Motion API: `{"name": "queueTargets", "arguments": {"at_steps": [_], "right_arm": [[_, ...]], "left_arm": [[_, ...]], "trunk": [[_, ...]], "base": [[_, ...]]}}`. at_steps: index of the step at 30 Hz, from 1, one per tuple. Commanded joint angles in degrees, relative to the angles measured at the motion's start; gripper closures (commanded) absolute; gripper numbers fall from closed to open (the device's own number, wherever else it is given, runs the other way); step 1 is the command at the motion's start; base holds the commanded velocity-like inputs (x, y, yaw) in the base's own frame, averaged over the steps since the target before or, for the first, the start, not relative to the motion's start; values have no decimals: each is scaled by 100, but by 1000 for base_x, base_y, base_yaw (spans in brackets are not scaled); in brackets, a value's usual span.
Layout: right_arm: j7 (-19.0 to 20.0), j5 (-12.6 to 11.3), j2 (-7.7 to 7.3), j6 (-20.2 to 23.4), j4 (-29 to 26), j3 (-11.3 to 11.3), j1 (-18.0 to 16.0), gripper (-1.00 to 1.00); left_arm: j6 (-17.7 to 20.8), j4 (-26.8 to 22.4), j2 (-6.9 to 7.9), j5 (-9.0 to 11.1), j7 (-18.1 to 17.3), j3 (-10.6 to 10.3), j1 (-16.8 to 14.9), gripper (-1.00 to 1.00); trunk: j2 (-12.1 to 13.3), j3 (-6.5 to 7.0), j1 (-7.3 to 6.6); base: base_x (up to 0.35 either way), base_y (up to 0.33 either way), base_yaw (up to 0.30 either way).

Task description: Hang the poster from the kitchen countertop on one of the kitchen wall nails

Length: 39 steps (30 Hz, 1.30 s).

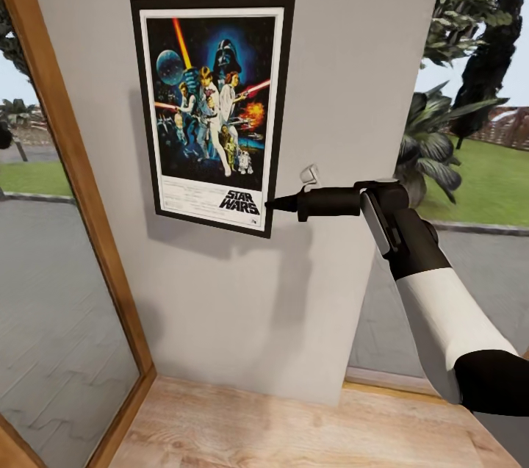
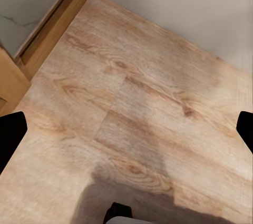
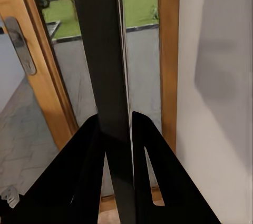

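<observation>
We log the poster (image 1: 213, 112) upright against the light-grey wall (image 1: 353, 71), our right end effector (image 1: 273, 205) clamped on its lower right frame edge. Our left end effector (image 2: 126, 129) hangs over wood plank floor (image 2: 132, 92), fingers (image 2: 10, 132) apart.

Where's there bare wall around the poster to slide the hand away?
Bare grey wall runs below the poster to the wood floor, and right of it toward the garden window. It is tight at the poster's lower right corner, where the right hand grips the frame edge.
</observation>
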Motion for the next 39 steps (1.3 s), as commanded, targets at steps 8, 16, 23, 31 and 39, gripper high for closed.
{"name": "queueTargets", "arguments": {"at_steps": [8, 16, 23, 31, 39], "right_arm": [[-11, -61, -6, 63, 1, 13, -6, 100], [-13, -61, -5, 63, 3, 14, -6, 100], [-14, -61, 1, 63, 11, 20, -6, 100], [-14, -61, 1, 62, 15, 22, -6, 100], [-14, -61, -2, 63, 14, 18, -6, 100]], "left_arm": [[0, -2, -2, 22, -28, 7, -2, -100], [0, -4, 1, 22, -28, 7, -2, -100], [0, -9, 4, 22, -28, 7, -2, -100], [0, -9, 4, 22, -28, 7, -2, -100], [0, -7, 3, 22, -28, 7, -2, -100]], "trunk": [[-12, -11, 5], [-12, -11, 5], [-12, -11, 5], [-12, -11, 5], [-12, -11, 5]], "base": [[88, 0, 0], [7, 0, 0], [3, 0, 0], [146, 0, 0], [38, 0, 0]]}}
